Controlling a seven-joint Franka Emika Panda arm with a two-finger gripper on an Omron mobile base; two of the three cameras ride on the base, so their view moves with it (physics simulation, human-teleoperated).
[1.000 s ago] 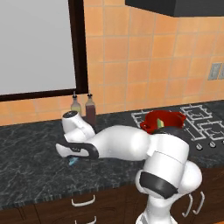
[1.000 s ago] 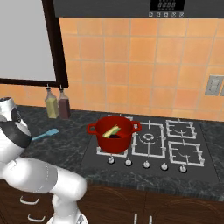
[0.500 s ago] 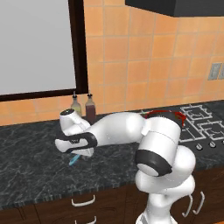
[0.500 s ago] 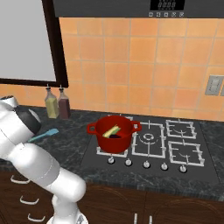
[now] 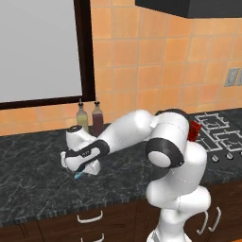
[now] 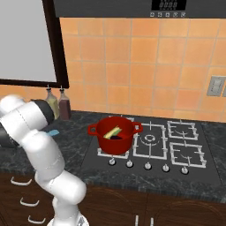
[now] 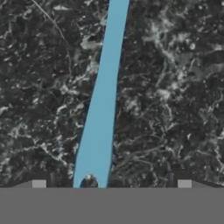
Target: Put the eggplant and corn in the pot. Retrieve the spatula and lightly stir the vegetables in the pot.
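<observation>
Mostly hidden under the wide-open hand point(image 5: 81, 171), spatula point(image 7: 102, 103) blade cut off.

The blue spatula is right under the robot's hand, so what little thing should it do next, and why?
Probably lower a bit and close on the spatula's handle. The gripper is open right above it on the dark counter, one fingertip on each side. The eggplant and corn already sit in the pot, so stirring comes next.

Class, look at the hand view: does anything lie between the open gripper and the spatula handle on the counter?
Nothing visible does. The spatula lies flat on the dark counter, its handle running up between the open gripper tips, with bare stone on either side.
</observation>
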